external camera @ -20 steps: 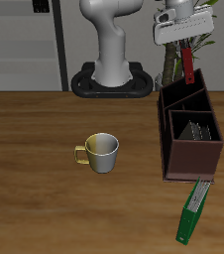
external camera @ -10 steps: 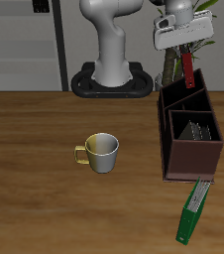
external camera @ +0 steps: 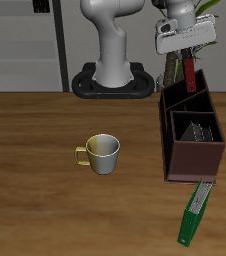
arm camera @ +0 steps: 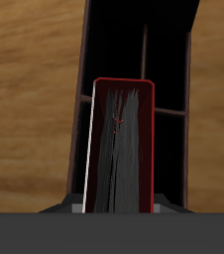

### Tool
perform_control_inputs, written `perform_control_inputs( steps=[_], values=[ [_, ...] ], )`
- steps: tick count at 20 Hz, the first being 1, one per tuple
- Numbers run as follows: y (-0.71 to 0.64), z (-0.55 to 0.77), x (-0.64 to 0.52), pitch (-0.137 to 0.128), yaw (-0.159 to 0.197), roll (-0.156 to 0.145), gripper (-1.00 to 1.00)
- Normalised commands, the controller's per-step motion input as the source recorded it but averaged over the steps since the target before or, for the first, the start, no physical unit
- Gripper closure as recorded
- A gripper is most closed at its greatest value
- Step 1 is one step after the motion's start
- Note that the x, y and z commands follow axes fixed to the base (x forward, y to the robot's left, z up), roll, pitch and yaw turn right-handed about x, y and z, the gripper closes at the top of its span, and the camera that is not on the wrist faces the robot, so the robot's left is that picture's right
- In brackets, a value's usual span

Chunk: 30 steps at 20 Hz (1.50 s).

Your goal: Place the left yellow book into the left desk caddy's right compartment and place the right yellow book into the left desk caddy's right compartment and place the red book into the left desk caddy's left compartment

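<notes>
I hold the dark red hardcover book with its white page edge [external camera: 190, 72] upright in my two-finger gripper [external camera: 186, 48], jaws closed on its upper end, and it hangs just above the far compartment of the dark brown-maroon, tall-walled left desk caddy [external camera: 193, 158], its lower end near the rim and not yet inside as far as I can judge. In my own view the red book [arm camera: 119, 149] fills the space ahead, with the caddy's dark compartments [arm camera: 144, 50] open beneath it. The near compartment already holds two small thin grey-covered books with yellowish-tan edges standing side by side; I take them for the left yellow book [external camera: 192, 131] and the right yellow book [external camera: 203, 131], though I cannot tell which is which. So I judge two of three placements done; lowering and releasing the red book is what is left. Counting: one caddy, two grey books, one red book, one green book [external camera: 194, 213] standing upright on the wooden table [external camera: 35, 200] near its front edge, one metal mug with a yellow handle [external camera: 100, 153].
</notes>
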Motion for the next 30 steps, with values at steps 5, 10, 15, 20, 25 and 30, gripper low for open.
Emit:
perform_control_inputs(
  steps=[5, 10, 15, 20, 25, 30],
  values=[
    [0.04, -0.08, 0.02, 0.012, 0.004, 0.01, 1.0],
    [0.01, -0.06, 0.02, 0.008, -0.007, 0.005, 1.0],
    [0.09, 0.06, 0.0, -0.017, -0.005, 0.02, 1.0],
    [0.07, 0.12, -0.01, -0.049, 0.006, 0.02, 1.0],
    [-0.01, -0.03, 0.05, -0.024, 0.022, 0.002, 1.0],
    [-0.06, -0.05, 0.1, -0.009, 0.007, -0.001, 1.0]
  ],
)
